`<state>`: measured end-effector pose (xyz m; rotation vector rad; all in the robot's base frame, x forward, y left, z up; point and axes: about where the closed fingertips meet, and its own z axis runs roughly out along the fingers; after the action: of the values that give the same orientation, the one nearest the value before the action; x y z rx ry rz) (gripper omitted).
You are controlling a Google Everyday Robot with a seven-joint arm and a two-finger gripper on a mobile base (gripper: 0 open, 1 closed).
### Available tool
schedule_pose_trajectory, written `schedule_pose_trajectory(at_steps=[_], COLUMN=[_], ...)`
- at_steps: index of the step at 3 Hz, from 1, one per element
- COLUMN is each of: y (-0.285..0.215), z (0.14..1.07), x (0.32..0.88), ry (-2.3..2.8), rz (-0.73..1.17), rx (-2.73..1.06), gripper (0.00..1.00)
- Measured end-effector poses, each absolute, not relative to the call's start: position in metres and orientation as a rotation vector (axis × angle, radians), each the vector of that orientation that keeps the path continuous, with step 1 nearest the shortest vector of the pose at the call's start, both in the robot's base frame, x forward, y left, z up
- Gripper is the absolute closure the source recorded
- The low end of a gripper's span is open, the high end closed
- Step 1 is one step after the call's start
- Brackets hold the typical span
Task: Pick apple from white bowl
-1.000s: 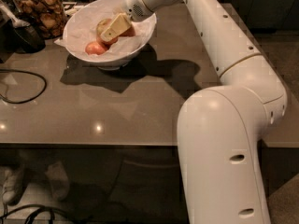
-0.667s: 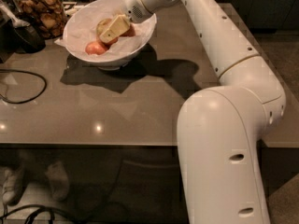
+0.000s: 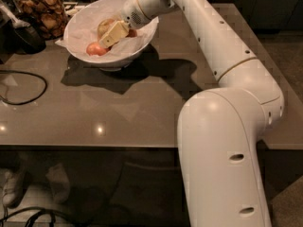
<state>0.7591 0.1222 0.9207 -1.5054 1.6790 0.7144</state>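
The white bowl [image 3: 80,20] stands at the back left of the grey table, lined with white paper. The apple [image 3: 104,26], yellow-green, lies in the middle of the bowl. A smaller reddish apple [image 3: 96,48] lies at the bowl's front, and another reddish one [image 3: 132,32] peeks out on the right. My gripper [image 3: 111,35] reaches down into the bowl from the right. Its beige tip lies against the front right of the apple and hides part of it.
A glass jar of brown snacks [image 3: 41,9] stands just left of the bowl, with a dark object [image 3: 21,34] in front of it. A black cable [image 3: 21,86] loops on the table's left. The table's front edge [image 3: 94,146] runs across the middle.
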Motion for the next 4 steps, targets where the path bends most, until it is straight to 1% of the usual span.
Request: schedule_pose_trajectory(at_steps=[1,3,4], y=[0.1258,0.126,0.127], z=[0.9126,0.9122,0.9132], x=[0.7577,0.7577,0.7573], ry=[1.684,1.684,1.682], rz=[0.729,0.73,0.732], rx=[-1.509,-1.51,-1.51], gripper=[0.42,0.88,1.0])
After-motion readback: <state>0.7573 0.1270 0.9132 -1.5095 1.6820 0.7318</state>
